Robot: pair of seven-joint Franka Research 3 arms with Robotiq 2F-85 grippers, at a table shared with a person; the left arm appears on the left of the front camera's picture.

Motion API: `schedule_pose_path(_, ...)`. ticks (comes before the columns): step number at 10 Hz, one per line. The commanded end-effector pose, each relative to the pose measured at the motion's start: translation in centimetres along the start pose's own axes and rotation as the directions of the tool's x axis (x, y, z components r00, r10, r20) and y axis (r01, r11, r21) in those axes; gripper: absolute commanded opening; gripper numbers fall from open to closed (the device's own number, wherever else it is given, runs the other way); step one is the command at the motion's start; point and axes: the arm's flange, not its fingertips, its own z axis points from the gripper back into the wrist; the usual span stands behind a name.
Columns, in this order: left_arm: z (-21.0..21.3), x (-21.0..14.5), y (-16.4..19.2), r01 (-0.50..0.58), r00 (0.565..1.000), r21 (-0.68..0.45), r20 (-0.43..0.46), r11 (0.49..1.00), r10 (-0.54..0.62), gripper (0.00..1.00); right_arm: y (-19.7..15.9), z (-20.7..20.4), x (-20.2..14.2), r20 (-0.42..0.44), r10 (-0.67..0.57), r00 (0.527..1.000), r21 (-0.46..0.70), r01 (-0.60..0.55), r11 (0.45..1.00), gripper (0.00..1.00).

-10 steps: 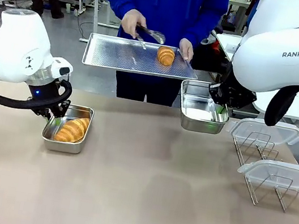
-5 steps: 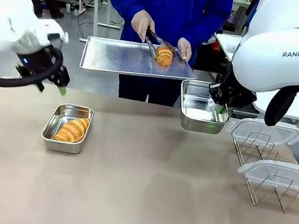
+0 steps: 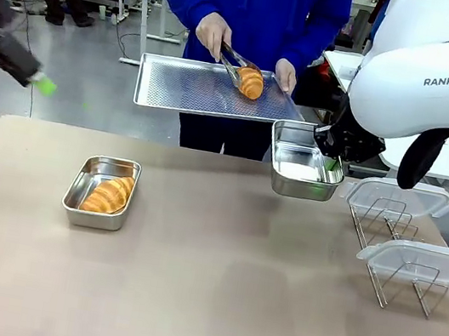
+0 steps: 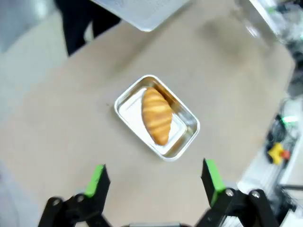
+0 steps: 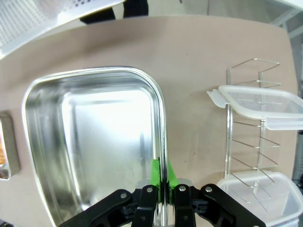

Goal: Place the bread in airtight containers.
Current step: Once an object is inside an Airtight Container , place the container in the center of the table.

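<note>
One croissant lies in a steel container on the table's left, seen from above in the left wrist view as croissant in container. My left gripper hangs open high above it, at the far left in the front view. My right gripper is shut on the right rim of an empty container, held off the table; the wrist view shows the pads pinching the container's wall. A person grips the second croissant with tongs on a tray.
The person holds the perforated steel tray over the table's far edge. Two clear lids rest on wire racks at the right, right beside the held container. The lids also appear in the right wrist view.
My left gripper has opened, letting go of the left container, and risen up and to the left. The person's tongs have closed on the croissant on the tray.
</note>
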Motion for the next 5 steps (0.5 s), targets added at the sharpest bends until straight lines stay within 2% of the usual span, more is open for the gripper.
schedule_pose_path(1,3.4,-3.3,1.7,0.113,0.993,-0.089,0.053,0.99,-0.109,1.0,0.1,0.3,0.0,0.011,-0.005,1.0,-0.004,0.005,1.0,0.0)
schedule_pose_path(5,4.6,-7.3,2.7,0.245,0.952,-0.013,0.19,0.969,-0.239,1.0,0.1,0.3,0.0,0.011,-0.005,1.0,-0.004,0.005,1.0,0.0)
